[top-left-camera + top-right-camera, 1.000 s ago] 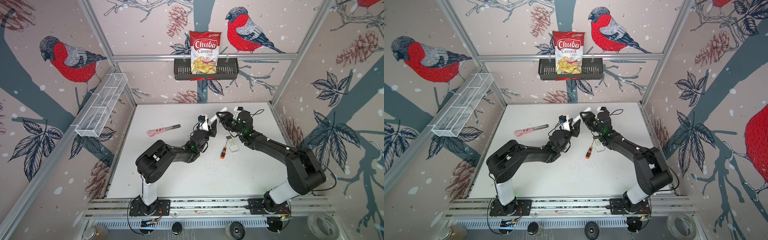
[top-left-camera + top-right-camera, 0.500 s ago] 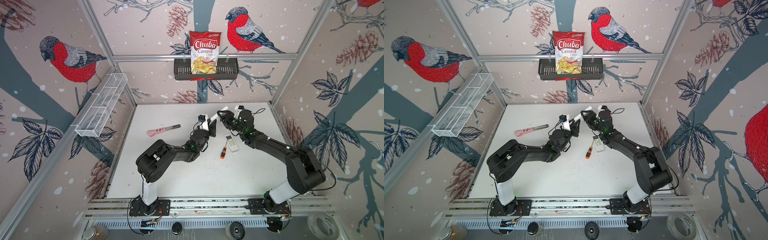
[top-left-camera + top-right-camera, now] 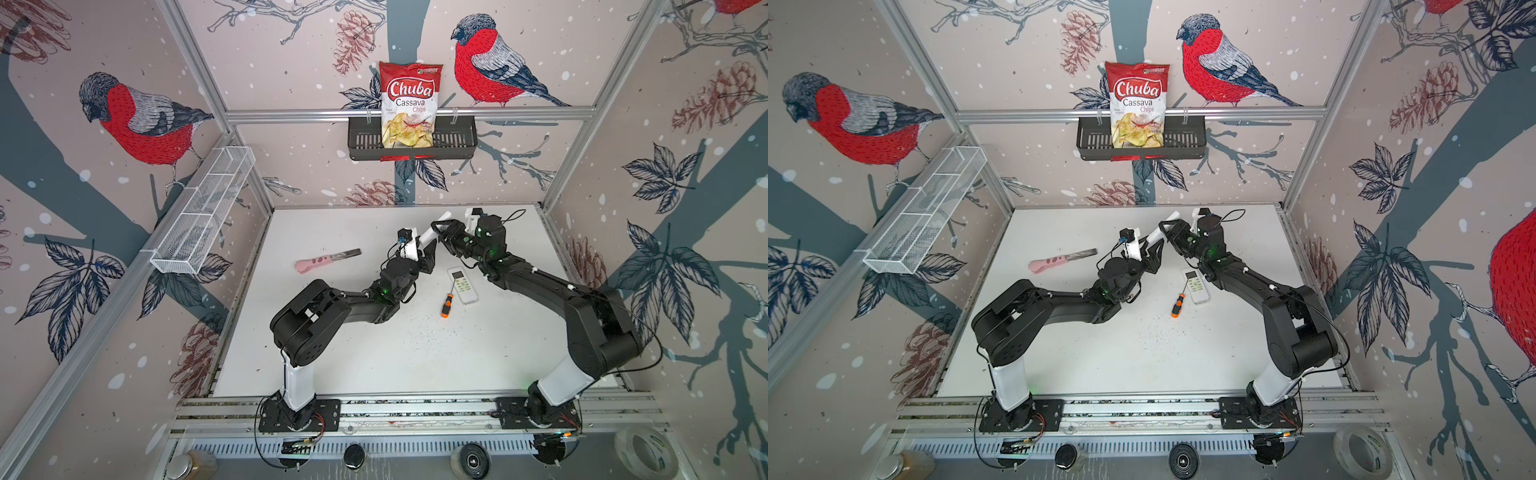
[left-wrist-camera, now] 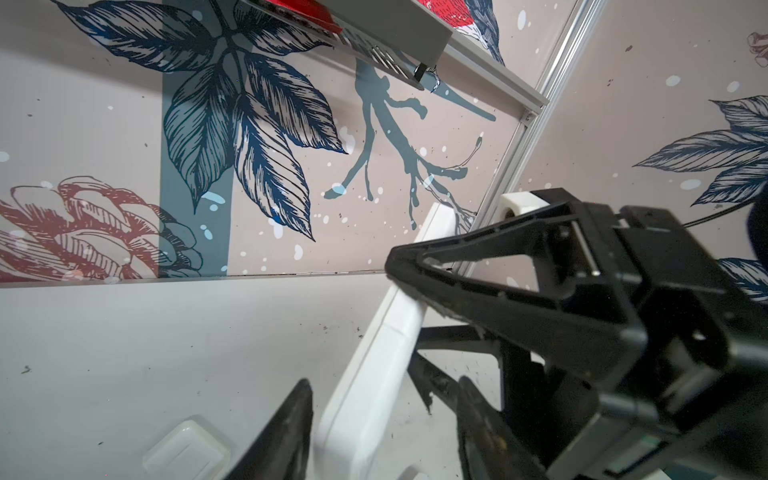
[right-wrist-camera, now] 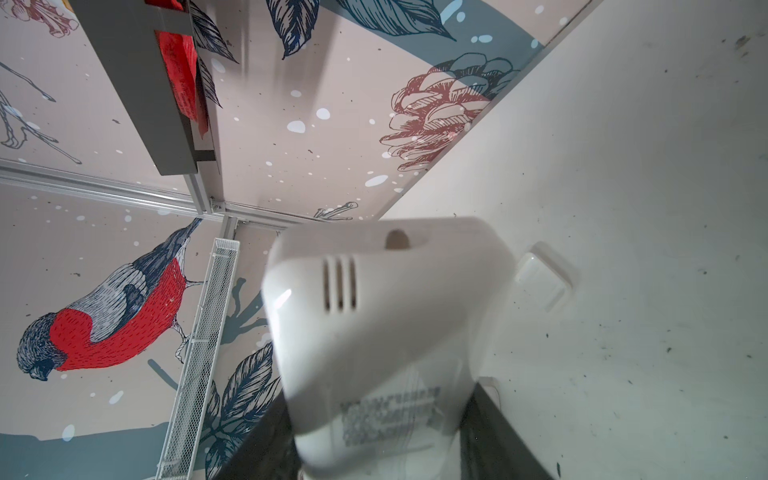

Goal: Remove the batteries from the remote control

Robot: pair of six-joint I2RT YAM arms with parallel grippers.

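The right hand (image 3: 437,235) is clamped across the white remote (image 4: 370,374) and holds it off the table (image 3: 374,353), long axis slanting upward. The left hand (image 3: 426,254) straddles the remote's lower end, jaws apart, and is nearest the work. No batteries show; presumably they are inside. The bag (image 3: 410,104) reads "Chuba Cassava Chips". The remote's label is blurred.

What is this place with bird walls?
Probably a robot test booth: a left arm and right arm bolted to a metal rail, an aluminium frame around them, the right pincer holding a remote.
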